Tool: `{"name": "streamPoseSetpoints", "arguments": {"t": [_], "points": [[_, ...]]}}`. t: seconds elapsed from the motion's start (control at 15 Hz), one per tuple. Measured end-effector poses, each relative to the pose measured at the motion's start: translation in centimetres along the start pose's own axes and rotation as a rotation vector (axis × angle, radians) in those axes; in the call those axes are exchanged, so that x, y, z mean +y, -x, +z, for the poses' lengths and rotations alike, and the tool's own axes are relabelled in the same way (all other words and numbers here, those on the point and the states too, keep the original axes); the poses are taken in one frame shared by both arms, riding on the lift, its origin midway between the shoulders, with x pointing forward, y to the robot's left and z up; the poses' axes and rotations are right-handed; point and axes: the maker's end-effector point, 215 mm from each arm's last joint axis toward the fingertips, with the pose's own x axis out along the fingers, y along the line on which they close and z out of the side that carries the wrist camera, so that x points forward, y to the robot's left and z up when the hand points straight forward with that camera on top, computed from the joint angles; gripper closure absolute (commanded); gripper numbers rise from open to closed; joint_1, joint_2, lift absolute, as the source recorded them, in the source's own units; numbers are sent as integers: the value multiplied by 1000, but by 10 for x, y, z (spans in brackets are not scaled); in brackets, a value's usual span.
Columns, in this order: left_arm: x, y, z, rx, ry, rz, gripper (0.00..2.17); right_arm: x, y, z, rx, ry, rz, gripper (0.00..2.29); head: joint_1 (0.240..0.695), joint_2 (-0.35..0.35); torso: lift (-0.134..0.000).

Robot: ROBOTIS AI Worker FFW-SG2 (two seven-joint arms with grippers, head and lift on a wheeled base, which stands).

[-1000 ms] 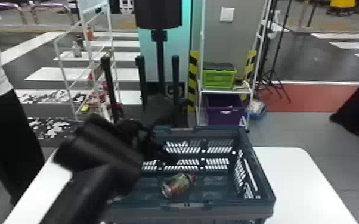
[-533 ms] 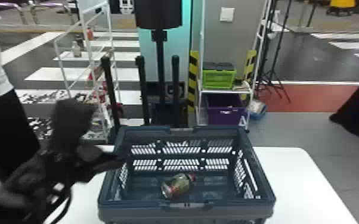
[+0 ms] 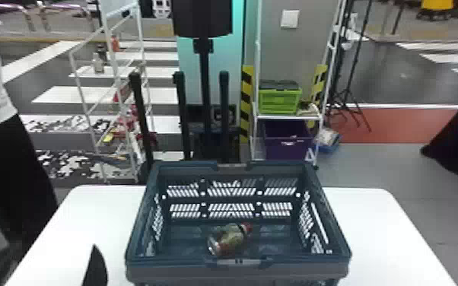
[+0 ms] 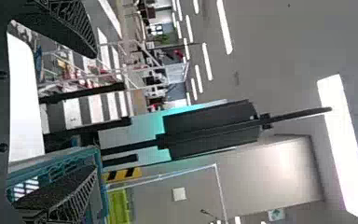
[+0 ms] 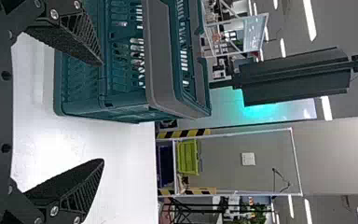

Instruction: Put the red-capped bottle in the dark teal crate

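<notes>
Red-capped clear bottle (image 3: pixel 232 237) lies on its side inside the dark teal plastic crate (image 3: pixel 327 224). Black left gripper (image 4: pixel 95 113), black right gripper (image 5: pixel 102 112): fingers apart, both empty. Placement looks finished; keep your fingers clear of the rim, crate unbumped.

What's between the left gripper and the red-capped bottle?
In the head view, a strip of white tabletop, then the left wall of the dark teal crate.
</notes>
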Motion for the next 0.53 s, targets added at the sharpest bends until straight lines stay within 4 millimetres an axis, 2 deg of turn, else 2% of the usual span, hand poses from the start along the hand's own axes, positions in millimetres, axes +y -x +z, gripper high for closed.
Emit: {"name": "streamPoseSetpoints", "arguments": {"t": [0.2,0.4,0.53], "points": [[-18,35,-50,36,72,-3,33,2,1,3,-6,4,2,147,499,0,0],[-31,58,-99,111,92,-15,33,4,4,10,-25,11,8,147,499,0,0],[-33,65,-113,128,102,-15,33,5,4,11,-29,15,8,147,499,0,0]]}}
